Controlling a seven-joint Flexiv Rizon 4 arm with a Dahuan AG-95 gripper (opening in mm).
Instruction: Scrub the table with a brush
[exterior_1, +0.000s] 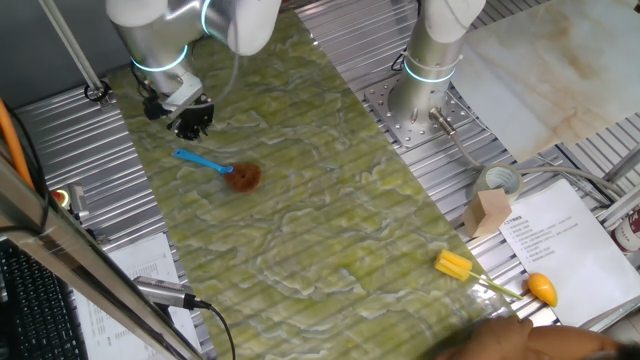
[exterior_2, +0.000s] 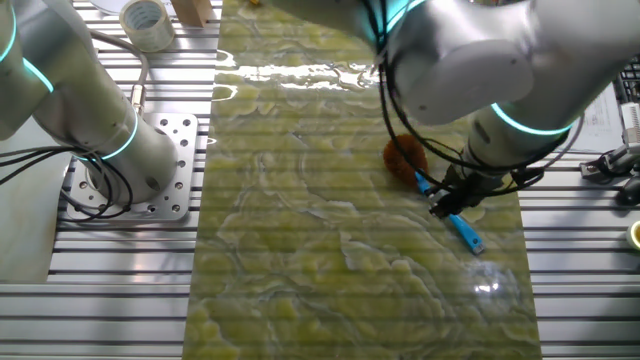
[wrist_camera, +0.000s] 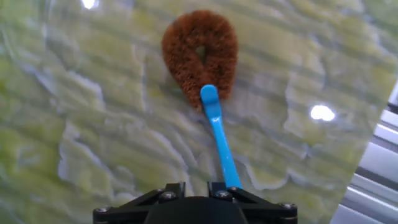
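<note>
The brush lies flat on the green-yellow marbled table (exterior_1: 300, 230), its brown bristle head (exterior_1: 245, 177) toward the middle and its blue handle (exterior_1: 200, 160) pointing to the table's left edge. In the hand view the bristle head (wrist_camera: 200, 53) is at the top and the handle (wrist_camera: 219, 137) runs down past the right finger. My gripper (exterior_1: 190, 120) hovers well above the handle's middle, apart from it. Its fingers (wrist_camera: 176, 188) stand close together with nothing between them. The other fixed view shows the gripper (exterior_2: 450, 205) over the handle (exterior_2: 468, 235).
Bare ribbed metal borders the table on both sides. A second arm's base (exterior_1: 425, 95) stands at the right. A yellow-headed tool (exterior_1: 455, 265) with an orange end, a tape roll (exterior_1: 500, 182) and a paper sheet (exterior_1: 555, 235) lie near the front right.
</note>
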